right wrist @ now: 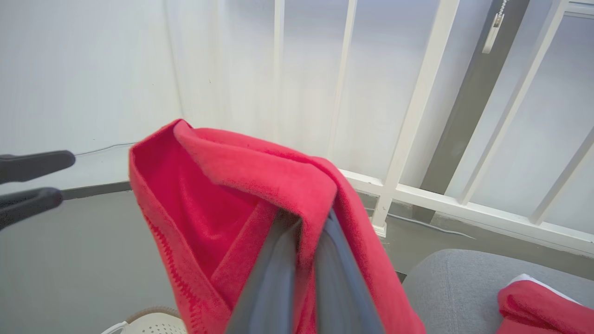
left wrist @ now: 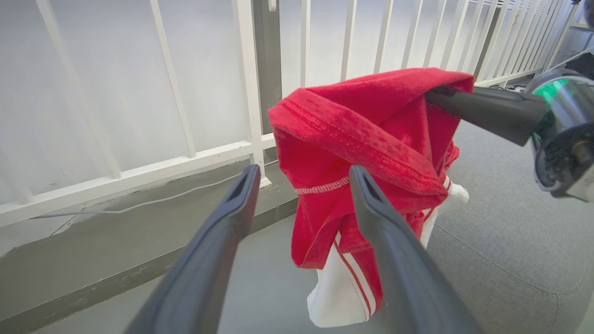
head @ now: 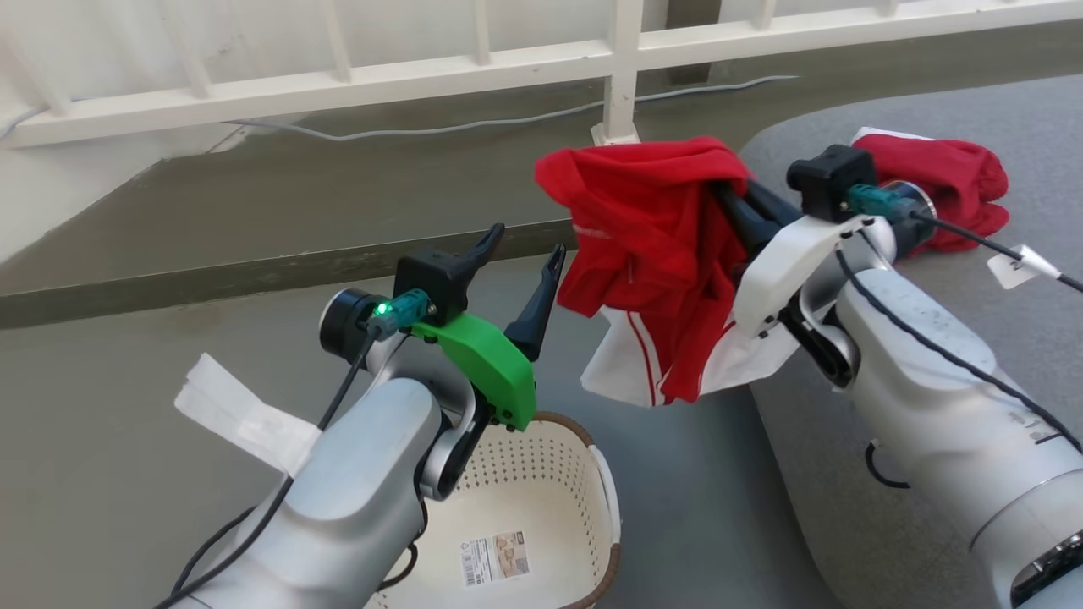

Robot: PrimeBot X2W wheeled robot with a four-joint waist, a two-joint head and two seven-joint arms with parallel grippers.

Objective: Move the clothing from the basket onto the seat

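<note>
- We see the jersey hanging in the air just past centre of the head view, toward 1 o'clock. It is red, bunched, and its white striped hem droops lowest.
- The right pincer is clenched on the jersey's top fold. Both dark fingers are pressed together, with cloth draped over their tips.
- The jersey is up out of the basket, which sits at 6 o'clock in the head view with only a label sticker showing on its floor.
- The seat lies at 3 o'clock of the jersey. The hem hangs at its rounded edge, and we cannot tell whether they touch.
- The plain red garment lies crumpled on the seat at 2 o'clock, behind the right wrist.
- The left pincer is released, fingers spread with nothing between them. It is above the basket, just beside the jersey at the jersey's 9 o'clock.
- In the left wrist view the jersey sits past the tip of one finger.
- The grey floor runs from 9 to 12 o'clock. A white railing stands at 12 o'clock, with a cable along its foot.
</note>
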